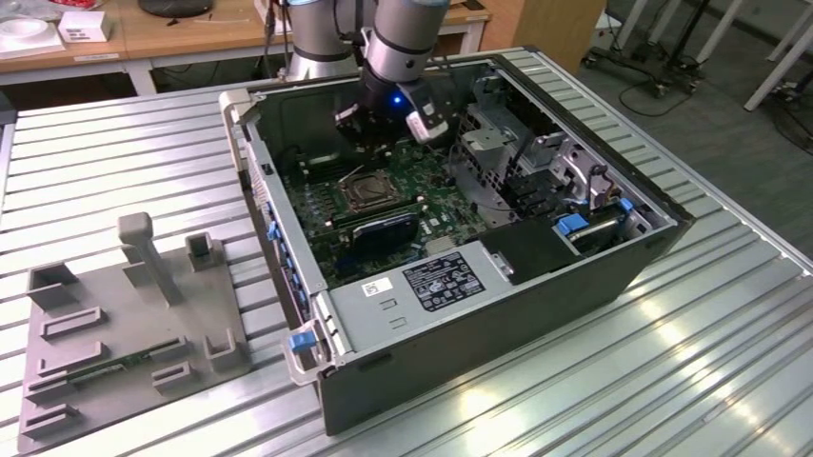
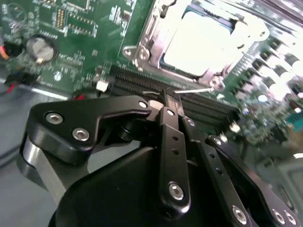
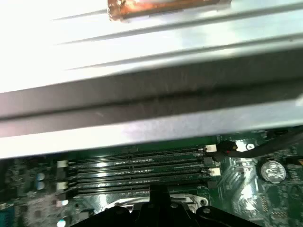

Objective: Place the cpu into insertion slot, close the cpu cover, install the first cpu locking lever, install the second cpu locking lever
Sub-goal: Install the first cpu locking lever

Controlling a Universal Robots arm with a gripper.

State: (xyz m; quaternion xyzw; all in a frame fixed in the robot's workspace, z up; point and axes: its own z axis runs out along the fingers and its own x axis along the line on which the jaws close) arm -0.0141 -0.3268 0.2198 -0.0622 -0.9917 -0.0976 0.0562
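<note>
- Nearest the lens in the second wrist view, the gripper shows its black linkages. Its fingertips are drawn together with no gap that we can see.
- A thin silvery locking lever runs out from those tips, above the black memory slots. We cannot tell whether it is pinched or merely touched.
- Just beyond lies the cpu, pale and flat, framed by the silvery cpu cover, which we judge to be lowered over it.
- In the exterior view the arm reaches from the upper middle of the frame into the open computer case. The insertion slot sits near the frame's centre, and a grey fixture tray lies at lower left.
- We judge a lever step to be in hand. Done well, it calls for a steady push along the lever's own arc, down and under its catch, with the fingers kept off the memory slots and the small parts of the green circuit board.
</note>
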